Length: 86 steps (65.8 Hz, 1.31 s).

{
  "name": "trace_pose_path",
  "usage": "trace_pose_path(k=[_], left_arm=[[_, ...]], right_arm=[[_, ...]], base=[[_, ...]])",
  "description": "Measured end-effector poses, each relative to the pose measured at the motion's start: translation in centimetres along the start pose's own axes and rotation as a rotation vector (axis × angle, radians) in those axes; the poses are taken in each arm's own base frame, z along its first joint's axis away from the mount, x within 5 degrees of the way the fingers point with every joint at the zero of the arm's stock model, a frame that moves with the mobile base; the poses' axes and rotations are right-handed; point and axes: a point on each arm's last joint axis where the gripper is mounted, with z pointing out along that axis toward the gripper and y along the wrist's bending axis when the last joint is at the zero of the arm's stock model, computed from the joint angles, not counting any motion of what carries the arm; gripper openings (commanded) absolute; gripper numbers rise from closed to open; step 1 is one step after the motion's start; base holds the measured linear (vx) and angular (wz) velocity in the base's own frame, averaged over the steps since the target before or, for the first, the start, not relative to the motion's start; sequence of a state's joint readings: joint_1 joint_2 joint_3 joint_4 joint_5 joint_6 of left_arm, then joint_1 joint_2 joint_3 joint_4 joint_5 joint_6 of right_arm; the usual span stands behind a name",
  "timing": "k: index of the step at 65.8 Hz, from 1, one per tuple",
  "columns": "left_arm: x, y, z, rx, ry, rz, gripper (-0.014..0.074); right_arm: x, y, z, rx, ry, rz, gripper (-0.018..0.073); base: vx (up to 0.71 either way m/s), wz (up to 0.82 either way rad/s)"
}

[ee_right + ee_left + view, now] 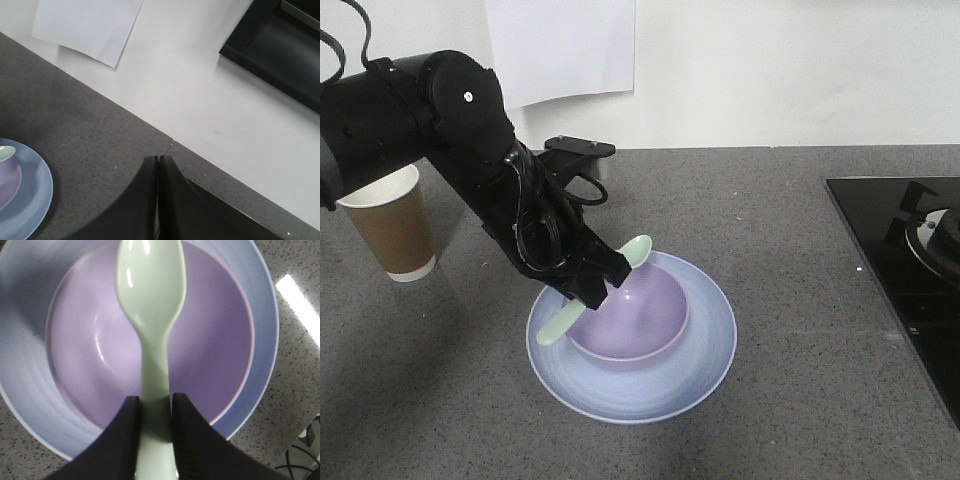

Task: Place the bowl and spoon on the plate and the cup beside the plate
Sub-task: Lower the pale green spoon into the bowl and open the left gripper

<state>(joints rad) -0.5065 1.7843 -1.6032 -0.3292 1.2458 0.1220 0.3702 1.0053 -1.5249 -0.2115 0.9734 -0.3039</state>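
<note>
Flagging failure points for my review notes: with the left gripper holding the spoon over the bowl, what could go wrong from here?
1. The left gripper pinches the spoon on its narrow handle; it might pivot or slip when released.
2. The spoon spans the bowl at a tilt, handle end past the rim, so it could tip out onto the plate.
3. The arm leans close to the bowl; retracting could nudge it off-centre.

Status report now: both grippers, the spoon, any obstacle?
Left gripper shut on spoon, over bowl on plate. Right gripper shut, empty. Cup beside plate. No obstacle seen.
</note>
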Motion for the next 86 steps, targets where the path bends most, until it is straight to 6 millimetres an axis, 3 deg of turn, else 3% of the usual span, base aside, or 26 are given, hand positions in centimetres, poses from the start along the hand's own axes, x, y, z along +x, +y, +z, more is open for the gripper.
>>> trace_pose_path(k=[18, 46, 63, 74, 86], left_arm=[[0.0, 0.0, 0.0, -0.003, -0.001, 0.001, 0.0037], [0.0, 0.0, 0.0, -0.003, -0.001, 0.001, 0.0358], [0.1, -0.1, -0.4, -0.003, -0.011, 0.004, 0.0402], [0.7, -0.8, -2.7, -0.01, -0.068, 0.025, 0.0402], [2.8, -1.8, -8.1, -0.099, -0.198, 0.079, 0.0402]], right_arm=[[0.0, 0.0, 0.0, 0.001, 0.0, 0.013, -0.0005], [0.0, 0.0, 0.0, 0.001, 0.0, 0.018, -0.0005], [0.0, 0.0, 0.0, 0.001, 0.0, 0.018, -0.0005], [0.0, 0.0, 0.0, 0.001, 0.0, 0.018, -0.0005], [0.0, 0.0, 0.0, 0.001, 0.0, 0.018, -0.0005]], base=[[0.0, 0.0], [0.0, 0.0], [0.0, 0.0], [0.0, 0.0], [0.0, 0.0]])
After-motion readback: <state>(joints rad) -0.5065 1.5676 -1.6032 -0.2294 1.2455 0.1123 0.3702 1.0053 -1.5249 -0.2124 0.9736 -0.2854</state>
